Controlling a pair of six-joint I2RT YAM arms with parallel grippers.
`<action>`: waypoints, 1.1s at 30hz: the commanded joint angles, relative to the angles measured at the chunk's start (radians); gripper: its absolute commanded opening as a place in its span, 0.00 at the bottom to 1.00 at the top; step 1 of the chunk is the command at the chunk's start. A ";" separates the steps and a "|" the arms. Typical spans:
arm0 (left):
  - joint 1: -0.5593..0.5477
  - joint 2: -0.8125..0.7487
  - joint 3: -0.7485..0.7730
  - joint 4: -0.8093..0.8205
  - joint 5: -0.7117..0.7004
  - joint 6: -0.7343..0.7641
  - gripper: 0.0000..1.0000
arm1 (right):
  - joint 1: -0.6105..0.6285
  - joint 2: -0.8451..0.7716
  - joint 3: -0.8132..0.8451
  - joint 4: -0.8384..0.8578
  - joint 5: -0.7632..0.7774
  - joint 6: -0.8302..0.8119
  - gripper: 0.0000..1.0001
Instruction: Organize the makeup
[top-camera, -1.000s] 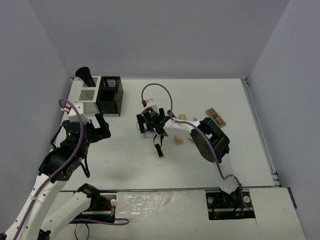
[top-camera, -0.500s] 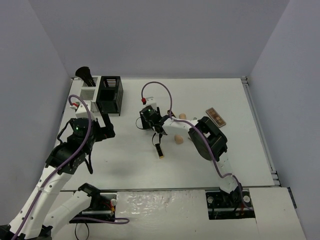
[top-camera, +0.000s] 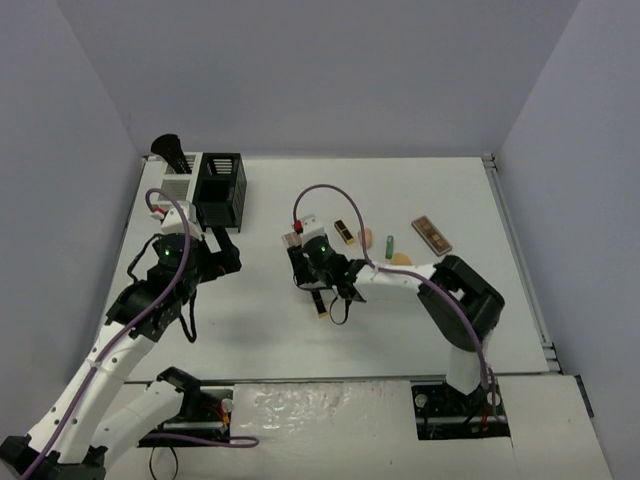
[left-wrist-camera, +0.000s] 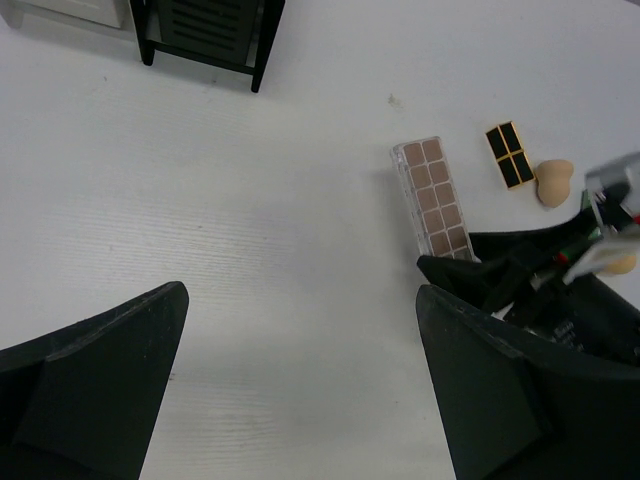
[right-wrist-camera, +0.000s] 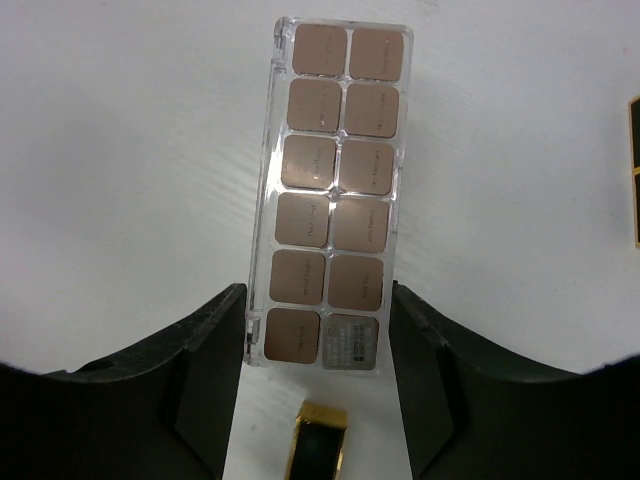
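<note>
The right wrist view shows a clear palette (right-wrist-camera: 335, 190) with brown pans lifted off the table. My right gripper (right-wrist-camera: 318, 340) is shut on its near end, one finger against each long side. A black-and-gold lipstick (right-wrist-camera: 318, 455) lies just below the palette, also seen from above (top-camera: 320, 305). From above, my right gripper (top-camera: 312, 268) sits mid-table. My left gripper (top-camera: 222, 255) hangs open over bare table with nothing between its fingers (left-wrist-camera: 90, 380). A small black-gold palette (top-camera: 344, 232), two peach sponges (top-camera: 366, 238), a green tube (top-camera: 391, 243) and another brown palette (top-camera: 431, 234) lie to the right.
A black slatted bin (top-camera: 220, 190) and a white bin (top-camera: 176, 186) stand at the back left, a black brush (top-camera: 168, 150) upright in the white one. The table's right edge rail (top-camera: 520, 260) runs from back to front.
My right gripper closed on the clear palette and drew slightly nearer, and its arm swung right, uncovering the small items behind it. My left gripper moved forward and right, still open.
</note>
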 joint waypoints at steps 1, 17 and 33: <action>0.009 0.029 0.040 0.114 0.027 -0.060 0.97 | 0.089 -0.229 -0.102 0.278 0.005 -0.065 0.00; 0.010 0.173 0.069 0.339 0.249 -0.138 0.93 | 0.166 -0.488 -0.305 0.576 -0.085 -0.101 0.00; 0.006 0.236 0.041 0.529 0.376 -0.220 0.43 | 0.169 -0.513 -0.324 0.616 -0.124 -0.082 0.00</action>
